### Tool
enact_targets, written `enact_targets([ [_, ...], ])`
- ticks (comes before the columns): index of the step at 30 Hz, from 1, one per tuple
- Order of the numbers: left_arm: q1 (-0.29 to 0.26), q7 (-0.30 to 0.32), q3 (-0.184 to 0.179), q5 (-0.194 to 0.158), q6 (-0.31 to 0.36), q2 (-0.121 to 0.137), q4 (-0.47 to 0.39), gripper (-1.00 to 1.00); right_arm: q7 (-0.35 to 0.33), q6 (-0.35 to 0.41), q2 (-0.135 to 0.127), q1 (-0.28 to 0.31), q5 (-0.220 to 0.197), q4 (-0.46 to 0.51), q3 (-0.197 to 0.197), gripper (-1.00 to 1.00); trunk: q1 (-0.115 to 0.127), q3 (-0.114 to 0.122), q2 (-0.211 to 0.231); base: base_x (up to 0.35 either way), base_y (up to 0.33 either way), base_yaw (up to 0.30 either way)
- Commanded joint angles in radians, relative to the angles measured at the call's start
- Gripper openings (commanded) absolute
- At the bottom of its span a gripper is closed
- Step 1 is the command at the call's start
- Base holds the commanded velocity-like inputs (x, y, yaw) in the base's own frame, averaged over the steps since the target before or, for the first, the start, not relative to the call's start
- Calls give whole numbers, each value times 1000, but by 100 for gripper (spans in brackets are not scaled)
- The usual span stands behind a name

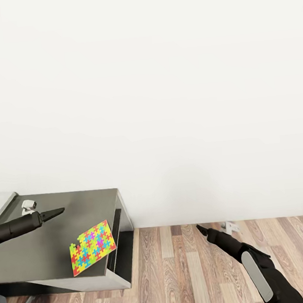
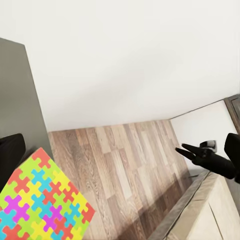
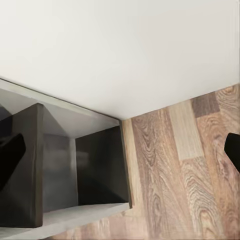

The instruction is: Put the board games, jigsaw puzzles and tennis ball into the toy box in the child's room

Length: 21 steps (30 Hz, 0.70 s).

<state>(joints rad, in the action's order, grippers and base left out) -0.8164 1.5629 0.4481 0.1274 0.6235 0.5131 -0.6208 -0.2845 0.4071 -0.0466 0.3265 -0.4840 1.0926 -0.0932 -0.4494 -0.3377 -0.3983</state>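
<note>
- Left gripper (image 1: 60,210): fingers wide open, seen edge-on in the head view, nothing between them. It sits above the counter (image 1: 50,203), aimed toward the counter's end; whether it touches the top can't be told.
- Left arm comes in near horizontal from the head view's left edge; the rest of it is cut off.
- Right gripper (image 1: 199,228): fingers wide apart, empty, over open wood floor (image 1: 181,269) near the wall (image 1: 165,99). In the left wrist view its tip (image 2: 183,150) looks clearly forked, the fingers spread apart.
- Right arm rises from the lower right corner, angled up toward the wall base; its lower part is cut off.
- Jigsaw puzzle (image 1: 92,247): one square, flat on the counter at the front corner, corner over or right at the edge. Left wrist view cuts off part of it (image 2: 42,205).
- Counter's left side is cropped; its open end shows dark shelf compartments (image 3: 95,170).
- Floor between counter end and right arm is open.
</note>
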Motion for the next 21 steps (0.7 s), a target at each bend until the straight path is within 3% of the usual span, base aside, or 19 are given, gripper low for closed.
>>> enact_targets([
  [1,-1,8,4,11,10,-1,-1,100,-2,-7,-2,3,-6,-10,-2,100,-1,0,-2,0,0,0],
  [21,-1,8,4,11,9,-1,-1,100,-2,-33,-6,8,-5,-30,0,100,-1,33,-2,0,37,0],
])
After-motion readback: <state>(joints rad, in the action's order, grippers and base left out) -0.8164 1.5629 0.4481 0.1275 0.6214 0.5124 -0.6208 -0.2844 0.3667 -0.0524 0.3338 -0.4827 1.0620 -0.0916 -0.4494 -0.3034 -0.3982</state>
